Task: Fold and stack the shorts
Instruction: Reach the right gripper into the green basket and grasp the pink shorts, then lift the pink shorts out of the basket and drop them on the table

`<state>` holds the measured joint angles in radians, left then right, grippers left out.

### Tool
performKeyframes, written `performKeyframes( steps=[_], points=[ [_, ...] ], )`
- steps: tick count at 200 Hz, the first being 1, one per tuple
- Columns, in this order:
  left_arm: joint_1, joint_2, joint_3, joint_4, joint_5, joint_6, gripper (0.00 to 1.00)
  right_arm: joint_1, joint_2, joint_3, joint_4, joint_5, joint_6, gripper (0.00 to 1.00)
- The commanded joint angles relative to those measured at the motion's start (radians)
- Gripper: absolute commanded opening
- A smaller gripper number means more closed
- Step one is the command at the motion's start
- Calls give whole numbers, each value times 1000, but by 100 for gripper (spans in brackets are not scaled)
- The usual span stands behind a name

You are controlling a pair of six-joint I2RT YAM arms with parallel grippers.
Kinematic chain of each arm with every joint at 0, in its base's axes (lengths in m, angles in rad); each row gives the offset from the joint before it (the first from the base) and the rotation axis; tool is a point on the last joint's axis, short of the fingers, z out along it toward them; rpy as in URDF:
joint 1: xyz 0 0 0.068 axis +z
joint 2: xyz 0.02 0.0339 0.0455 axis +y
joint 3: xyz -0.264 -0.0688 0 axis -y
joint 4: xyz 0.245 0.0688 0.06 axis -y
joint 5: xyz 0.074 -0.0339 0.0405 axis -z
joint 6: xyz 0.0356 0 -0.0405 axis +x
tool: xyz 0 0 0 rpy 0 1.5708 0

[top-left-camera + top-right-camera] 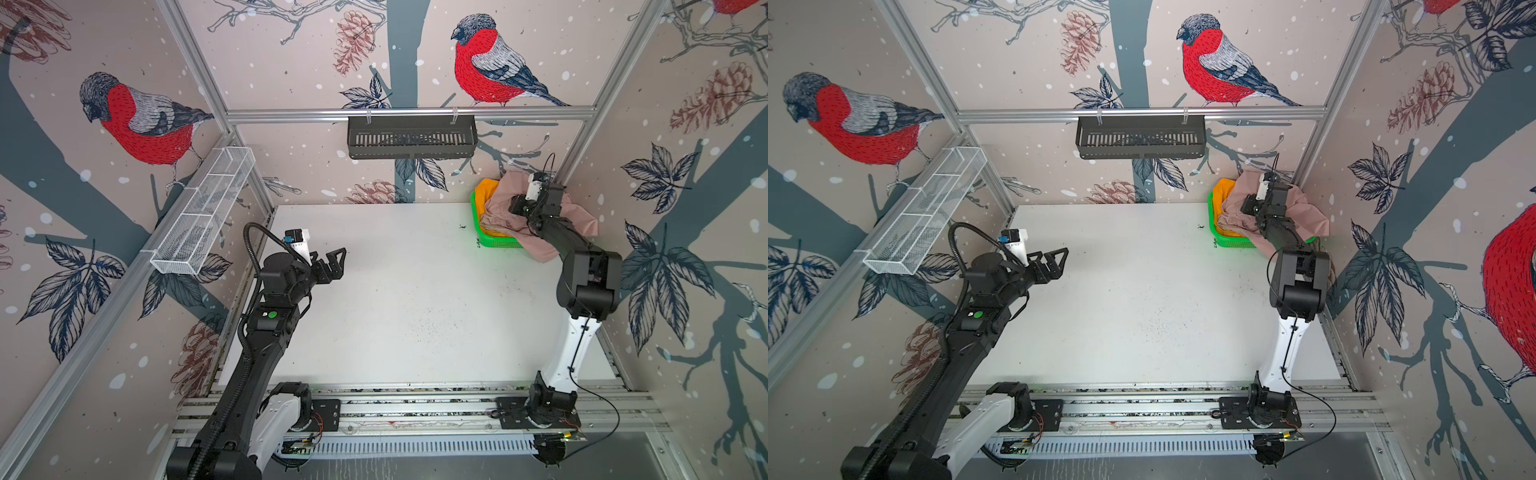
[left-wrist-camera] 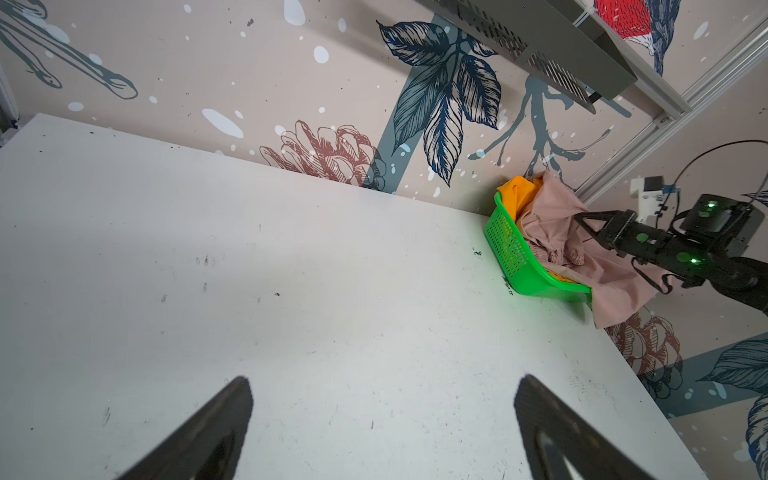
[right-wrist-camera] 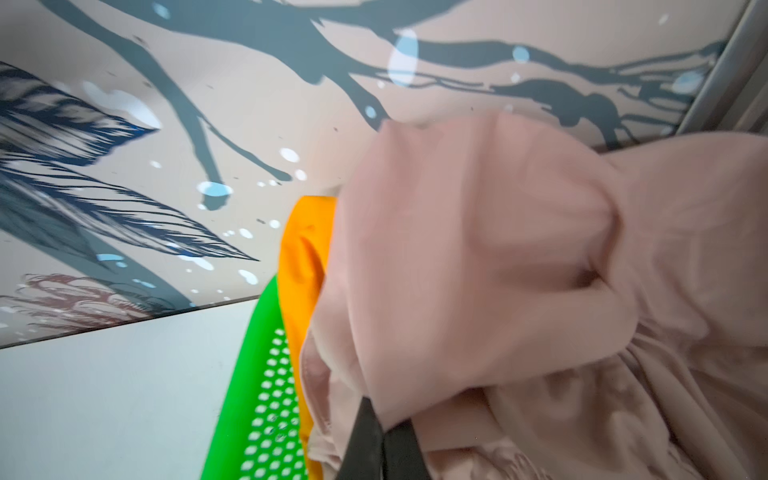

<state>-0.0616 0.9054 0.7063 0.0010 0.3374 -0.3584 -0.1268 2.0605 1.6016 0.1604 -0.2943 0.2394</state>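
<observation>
The pale pink shorts are heaped in the green mesh basket at the table's far right corner, spilling over its right side. The orange shorts lie under them, showing at the basket's far left end. My right gripper is above the basket, shut on a fold of the pink shorts. My left gripper hangs open over the left side of the table, with nothing between its fingers.
A black slotted shelf hangs from the back rail. A white wire basket is fixed along the left rail. The white table is walled on three sides; the arm bases sit on rails at its front edge.
</observation>
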Motion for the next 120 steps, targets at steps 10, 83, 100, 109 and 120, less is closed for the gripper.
performKeyframes(
  steps=[10, 83, 100, 109, 120],
  points=[
    [-2, 13, -7, 21, 17, 3, 99, 20, -158, -144, 158, -28, 33, 0],
    [-1, 39, -14, 64, 139, -14, 99, 175, -484, -160, 99, 92, 5, 0],
    [-3, 37, -16, 66, 134, -20, 99, 230, -542, -137, 85, 131, -38, 0],
    [-4, 33, -19, 71, 135, -21, 99, 257, -559, -102, 58, 135, -58, 0],
    [-4, 25, -23, 79, 135, -23, 99, 286, -573, -46, 17, 123, -70, 0]
  ],
)
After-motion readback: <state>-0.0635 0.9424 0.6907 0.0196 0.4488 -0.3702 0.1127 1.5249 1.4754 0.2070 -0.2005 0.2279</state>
